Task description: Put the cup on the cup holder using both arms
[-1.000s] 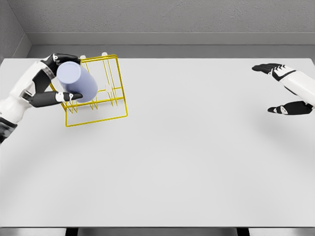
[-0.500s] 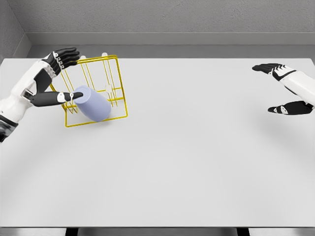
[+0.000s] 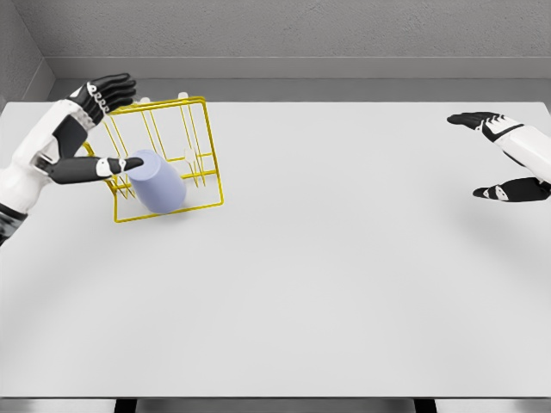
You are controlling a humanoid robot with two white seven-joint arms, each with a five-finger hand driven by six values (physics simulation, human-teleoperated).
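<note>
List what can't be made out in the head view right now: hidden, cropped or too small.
- Lavender cylindrical cup: its mouth and seating on a peg of the yellow wire cup holder are hidden by its own body.
- White peg tips: too small to count.
- Left hand: thumb tip at the cup; contact unclear.
- Right hand: forearm cut by the right edge.
- White table: legs cropped at the bottom edge.

No readable text, label, brand, number or sign appears anywhere: the cup (image 3: 156, 182), the cup holder (image 3: 205, 155) and the counter (image 3: 344, 258) are all plain (the wall behind is bare of writing too).
</note>
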